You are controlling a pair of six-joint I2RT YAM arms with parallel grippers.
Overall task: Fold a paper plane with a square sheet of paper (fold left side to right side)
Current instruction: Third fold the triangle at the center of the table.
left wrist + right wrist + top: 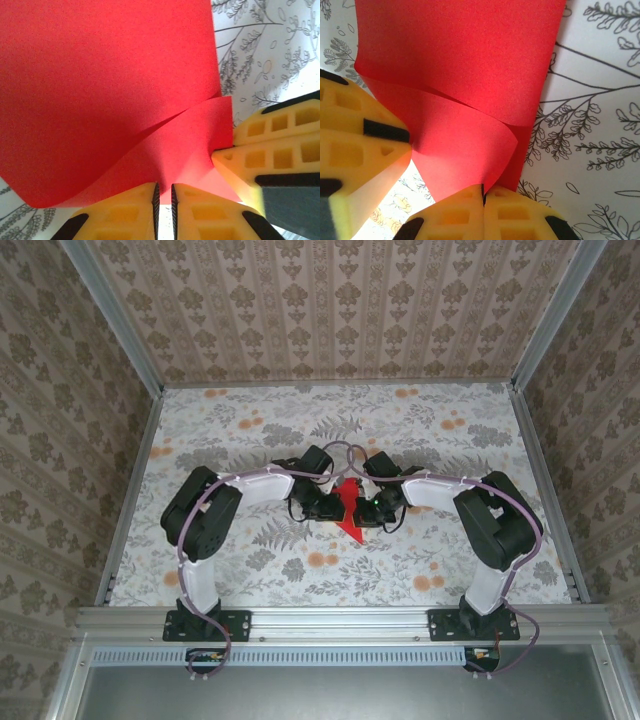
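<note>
The square sheet of paper [349,504] is bright red. It stands curled up off the cloth between my two grippers at the table's middle. In the left wrist view the sheet [100,95] bows over itself, and one flap runs down to my left gripper [163,192]. Its jaws stand a narrow slit apart with the paper's edge at their tips. My right gripper [483,192] is shut on the edge of a curled flap of the sheet [465,65]. The left gripper's fingers [355,150] touch the sheet's edge. From above, the left gripper [322,506] and right gripper [376,508] face each other.
The flower-print tablecloth [250,440] covers the table inside patterned walls [330,310]. A metal rail [340,620] runs along the near edge with both arm bases. Both elbows [195,515] [500,525] bulge outward on each side.
</note>
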